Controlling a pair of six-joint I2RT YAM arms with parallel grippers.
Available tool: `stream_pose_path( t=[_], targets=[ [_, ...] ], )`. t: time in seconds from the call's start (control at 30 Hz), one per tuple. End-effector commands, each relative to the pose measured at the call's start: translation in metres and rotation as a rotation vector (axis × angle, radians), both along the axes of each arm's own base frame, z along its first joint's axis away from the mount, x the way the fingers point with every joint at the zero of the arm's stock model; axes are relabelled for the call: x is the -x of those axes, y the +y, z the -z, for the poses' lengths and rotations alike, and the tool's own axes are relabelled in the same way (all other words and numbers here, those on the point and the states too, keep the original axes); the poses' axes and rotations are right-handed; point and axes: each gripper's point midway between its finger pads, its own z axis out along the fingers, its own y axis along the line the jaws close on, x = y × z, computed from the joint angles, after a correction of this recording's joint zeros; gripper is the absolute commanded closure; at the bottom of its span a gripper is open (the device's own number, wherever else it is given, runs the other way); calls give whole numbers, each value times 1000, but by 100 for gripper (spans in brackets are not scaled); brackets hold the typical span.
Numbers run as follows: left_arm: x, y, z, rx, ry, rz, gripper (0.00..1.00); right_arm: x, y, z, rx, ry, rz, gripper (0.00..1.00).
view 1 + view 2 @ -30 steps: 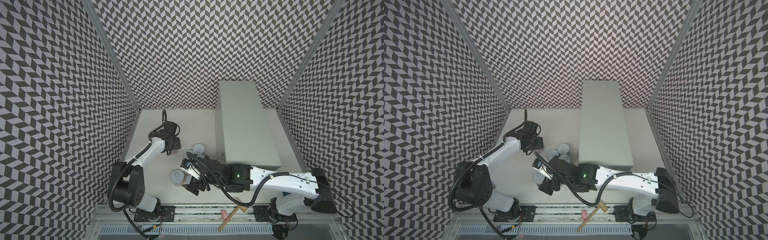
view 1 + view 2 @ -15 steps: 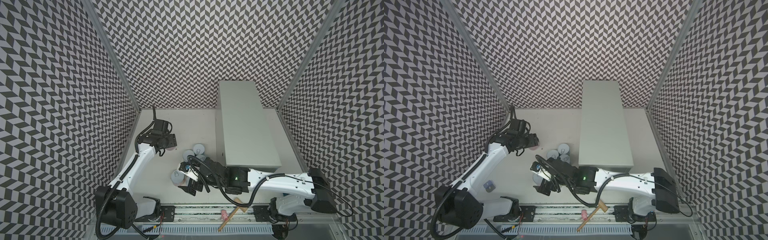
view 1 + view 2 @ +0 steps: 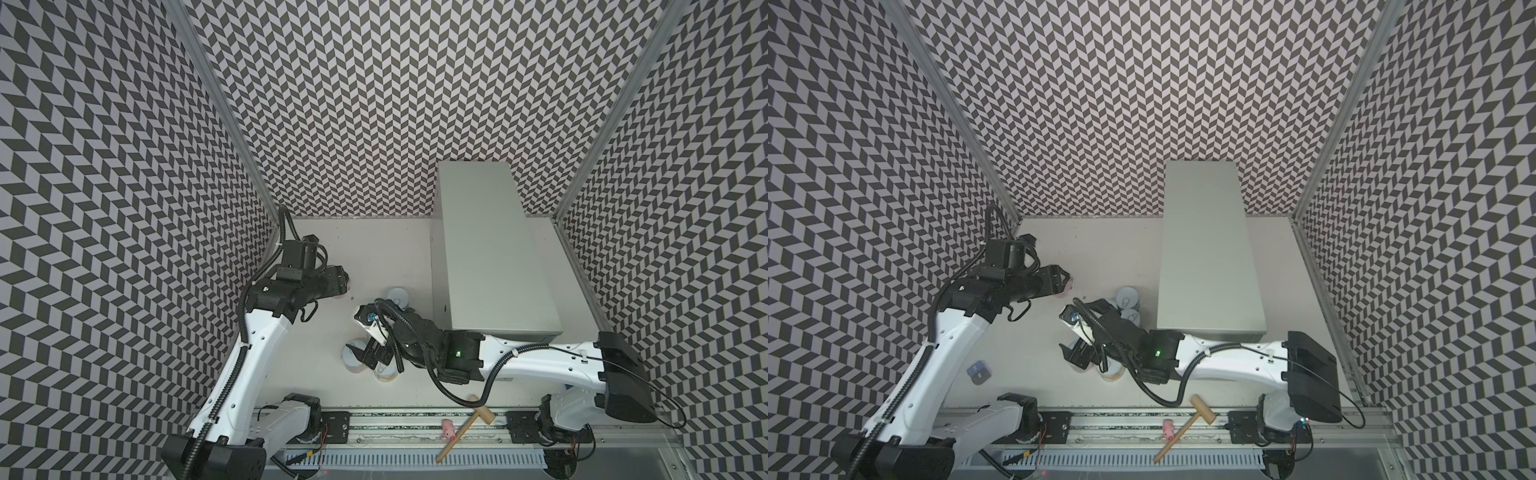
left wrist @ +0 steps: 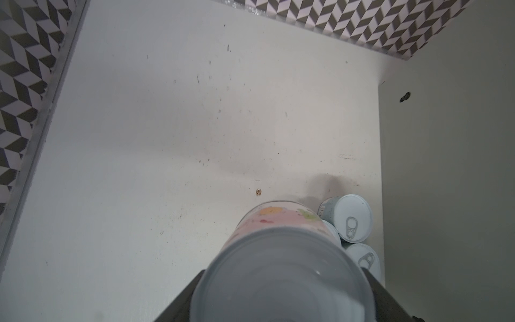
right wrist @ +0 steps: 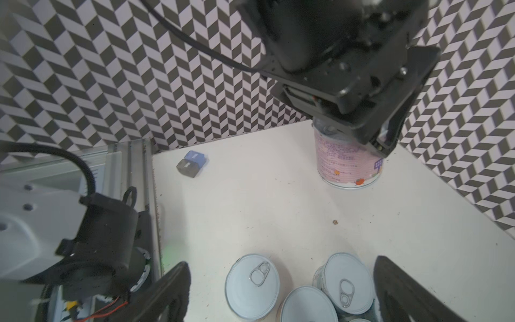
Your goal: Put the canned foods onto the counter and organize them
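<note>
Near: we see the right gripper [image 3: 369, 356] has crept left over the short pale-lidded cans [image 5: 252, 285], jaws spread wide, holding nothing. Farther left, the left gripper [image 3: 341, 286] stays clamped on the pink-labelled can [image 5: 348, 164], its arm now stretched out. The tall light-grey metal counter [image 3: 490, 257], far right, has no cans yet.

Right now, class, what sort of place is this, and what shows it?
Probably a robot test booth, not a real kitchen: chevron-patterned walls enclose a white tabletop, two arms are mounted on a front rail, and the left end effector grips a pink can.
</note>
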Motion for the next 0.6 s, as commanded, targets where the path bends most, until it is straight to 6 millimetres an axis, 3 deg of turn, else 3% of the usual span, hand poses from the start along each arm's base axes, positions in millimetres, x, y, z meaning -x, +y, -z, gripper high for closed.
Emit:
stream_pose_path(
  t=[0.0, 0.57],
  targets=[
    [9, -4, -45, 28, -119, 48, 100, -8, 7, -28, -100, -74, 1, 1],
    [36, -30, -78, 126, -181, 193, 100, -61, 19, -52, -159, -164, 92, 1]
  ],
)
